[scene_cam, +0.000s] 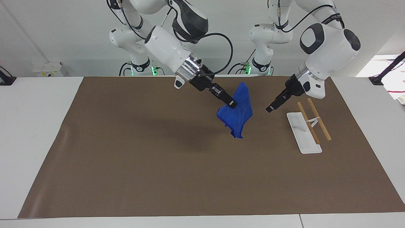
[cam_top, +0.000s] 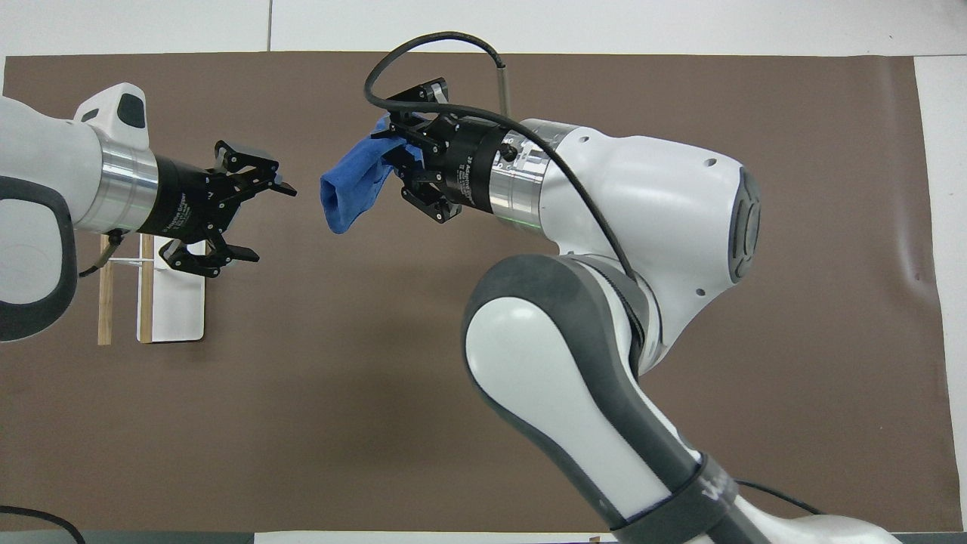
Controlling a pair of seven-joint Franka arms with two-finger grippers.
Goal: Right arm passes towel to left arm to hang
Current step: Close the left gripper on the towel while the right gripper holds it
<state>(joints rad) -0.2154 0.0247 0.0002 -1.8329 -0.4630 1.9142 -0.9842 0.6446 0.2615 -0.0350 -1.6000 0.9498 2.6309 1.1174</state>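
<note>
My right gripper (scene_cam: 232, 104) (cam_top: 389, 143) is shut on the blue towel (scene_cam: 238, 114) (cam_top: 349, 181) and holds it in the air over the middle of the brown mat (scene_cam: 158, 158), the cloth hanging down in folds. My left gripper (scene_cam: 270, 108) (cam_top: 268, 221) is open, also raised, a short way from the towel and pointing at it, without touching. The gap between them lies toward the left arm's end of the table.
A white rack (scene_cam: 303, 133) (cam_top: 177, 268) with two wooden rails (scene_cam: 319, 118) (cam_top: 106, 287) stands on the mat toward the left arm's end, just under the left arm's wrist.
</note>
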